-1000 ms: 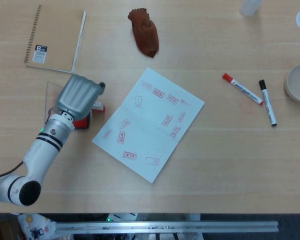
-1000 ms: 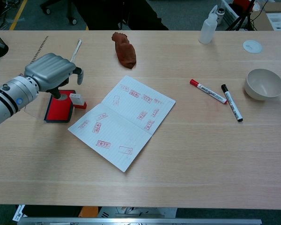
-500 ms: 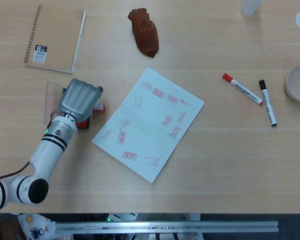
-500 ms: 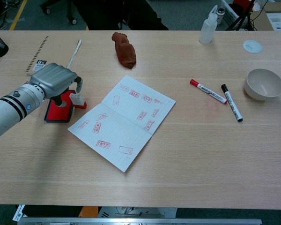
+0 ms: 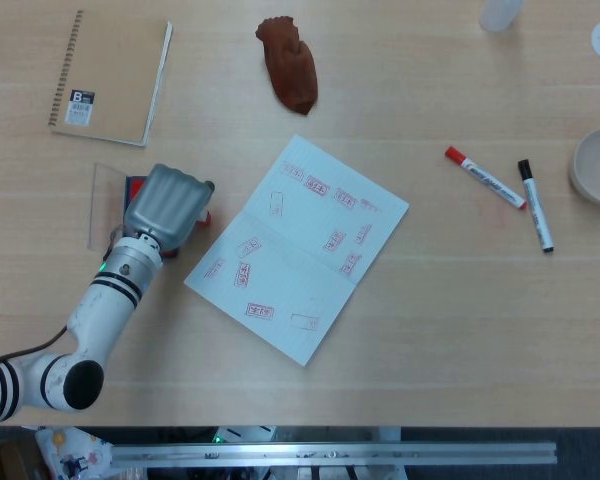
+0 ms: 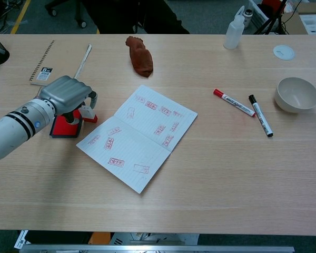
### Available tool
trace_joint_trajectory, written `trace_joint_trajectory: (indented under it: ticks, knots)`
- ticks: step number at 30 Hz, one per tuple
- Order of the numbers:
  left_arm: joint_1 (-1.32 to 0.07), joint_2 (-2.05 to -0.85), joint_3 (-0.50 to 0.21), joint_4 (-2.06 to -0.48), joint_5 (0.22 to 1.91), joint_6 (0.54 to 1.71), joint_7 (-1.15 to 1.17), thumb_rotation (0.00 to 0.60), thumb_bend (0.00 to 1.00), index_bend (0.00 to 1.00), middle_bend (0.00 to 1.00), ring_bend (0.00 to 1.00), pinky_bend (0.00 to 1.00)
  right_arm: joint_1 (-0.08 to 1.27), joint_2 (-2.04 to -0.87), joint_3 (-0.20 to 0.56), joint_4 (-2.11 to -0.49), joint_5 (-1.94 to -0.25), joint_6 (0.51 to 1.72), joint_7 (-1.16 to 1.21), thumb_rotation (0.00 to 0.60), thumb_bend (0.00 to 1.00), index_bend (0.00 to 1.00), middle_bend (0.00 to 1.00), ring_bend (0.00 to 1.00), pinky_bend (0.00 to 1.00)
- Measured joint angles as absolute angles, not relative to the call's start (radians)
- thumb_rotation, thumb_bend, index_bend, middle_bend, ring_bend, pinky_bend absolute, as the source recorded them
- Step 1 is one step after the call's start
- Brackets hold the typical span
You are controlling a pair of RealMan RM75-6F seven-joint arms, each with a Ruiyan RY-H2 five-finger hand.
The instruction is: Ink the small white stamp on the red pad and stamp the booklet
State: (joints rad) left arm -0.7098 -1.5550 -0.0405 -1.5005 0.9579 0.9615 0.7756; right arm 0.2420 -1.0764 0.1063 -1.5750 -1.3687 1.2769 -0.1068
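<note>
My left hand (image 6: pixel 68 94) hovers over red pad (image 6: pixel 63 126); stamp (image 6: pixel 86 112) just right under fingertips, grip state unclear, booklet (image 6: pixel 137 136) further right.

1. We see the open booklet (image 6: pixel 137 137) at the table's (image 6: pixel 210 200) centre.
2. At its 9 o'clock lies the ink pad (image 6: pixel 60 128), with our left hand (image 6: pixel 69 95) over it and the stamp (image 6: pixel 86 112) just beside the fingers.
3. The spiral notebook (image 5: pixel 105 80) sits at 11 o'clock, the cloth (image 5: pixel 290 65) at 12.
4. Two markers (image 6: pixel 245 109) lie at 3 o'clock, the bowl (image 6: pixel 295 94) beyond them.
5. The bottle (image 6: pixel 234 30) stands at 1 o'clock.
</note>
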Motion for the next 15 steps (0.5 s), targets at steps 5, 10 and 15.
trace_joint_trajectory:
  ticks: [5, 10, 15]
  knots:
    - [-0.710, -1.549, -0.027, -1.511, 0.944, 0.967, 0.783, 0.600, 0.18, 0.43, 1.00, 1.00, 1.00, 0.238, -1.077, 0.105, -1.572, -1.368, 1.280, -0.101, 0.600, 0.20, 0.20, 0.31, 0.25, 0.37]
    - [-0.712, -1.548, -0.021, -1.515, 0.942, 0.974, 0.786, 0.600, 0.18, 0.44, 1.00, 1.00, 1.00, 0.237, -1.076, 0.105, -1.572, -1.369, 1.283, -0.100, 0.600, 0.20, 0.20, 0.31, 0.25, 0.37]
    - [-0.720, -1.550, -0.021, -1.519, 0.940, 0.984, 0.797, 0.600, 0.19, 0.46, 1.00, 1.00, 1.00, 0.232, -1.074, 0.104, -1.576, -1.368, 1.290, -0.101, 0.600, 0.20, 0.20, 0.31, 0.25, 0.37]
